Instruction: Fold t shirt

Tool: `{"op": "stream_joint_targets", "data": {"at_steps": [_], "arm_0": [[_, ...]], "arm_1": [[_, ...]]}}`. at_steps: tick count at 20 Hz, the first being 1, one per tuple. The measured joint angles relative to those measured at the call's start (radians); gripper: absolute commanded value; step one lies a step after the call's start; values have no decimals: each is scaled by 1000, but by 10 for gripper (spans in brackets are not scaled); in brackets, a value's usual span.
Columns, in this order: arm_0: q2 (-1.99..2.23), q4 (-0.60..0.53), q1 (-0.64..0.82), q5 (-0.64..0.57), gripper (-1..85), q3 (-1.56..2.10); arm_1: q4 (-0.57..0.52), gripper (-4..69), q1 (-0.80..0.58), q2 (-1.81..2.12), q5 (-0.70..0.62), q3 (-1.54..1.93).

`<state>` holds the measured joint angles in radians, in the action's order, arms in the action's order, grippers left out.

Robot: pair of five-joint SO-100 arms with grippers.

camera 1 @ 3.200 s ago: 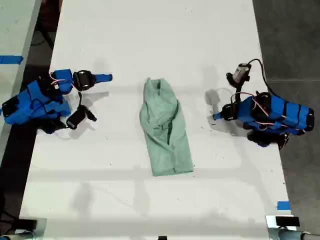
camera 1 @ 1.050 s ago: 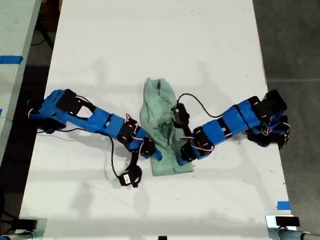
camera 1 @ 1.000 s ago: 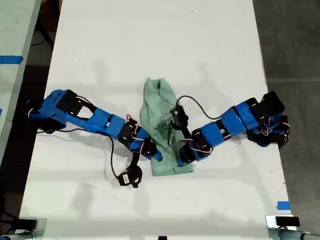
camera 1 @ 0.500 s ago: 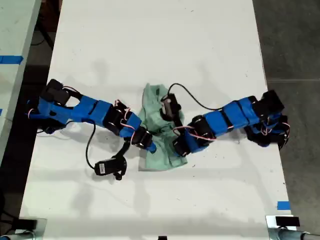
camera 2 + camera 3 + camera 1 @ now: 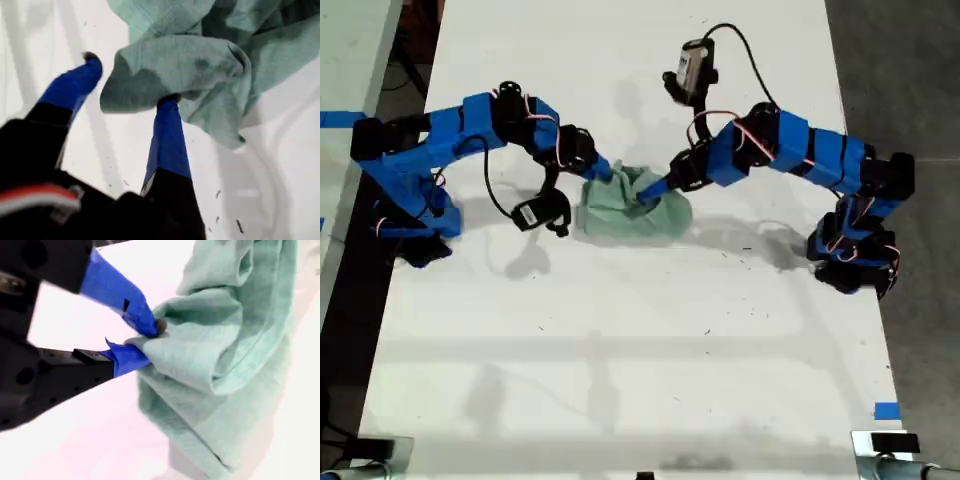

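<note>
My first gripper (image 5: 127,80) is seen with its jaws parted, one fingertip under a fold of the t shirt (image 5: 200,65), the other clear of the cloth. My second gripper (image 5: 142,342) is closed on an edge of the t shirt (image 5: 225,355). In the exterior view the t shirt (image 5: 632,207) is bunched on the white table (image 5: 640,350), above the table's middle, between the two blue arms reaching in from the exterior view's left and right.
</note>
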<state>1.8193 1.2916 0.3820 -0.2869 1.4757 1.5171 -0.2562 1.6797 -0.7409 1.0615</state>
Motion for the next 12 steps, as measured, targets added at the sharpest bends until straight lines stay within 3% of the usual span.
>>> {"op": "stream_joint_targets", "data": {"at_steps": [3,4,5,6,9,12], "arm_0": [[348,-15,279,-91,227,287],[463,-8,367,-129,179,328],[558,11,440,-164,56,336],[635,20,477,-195,-2,341],[842,11,457,-233,-3,400],[1137,-160,288,-233,-3,676]], "arm_1": [[121,164,-186,86,-67,-5],[167,96,-253,137,-81,-5],[206,0,-311,192,-89,-5],[227,1,-350,262,-94,29],[238,2,-353,551,-66,242],[222,2,-193,904,29,552]]}}
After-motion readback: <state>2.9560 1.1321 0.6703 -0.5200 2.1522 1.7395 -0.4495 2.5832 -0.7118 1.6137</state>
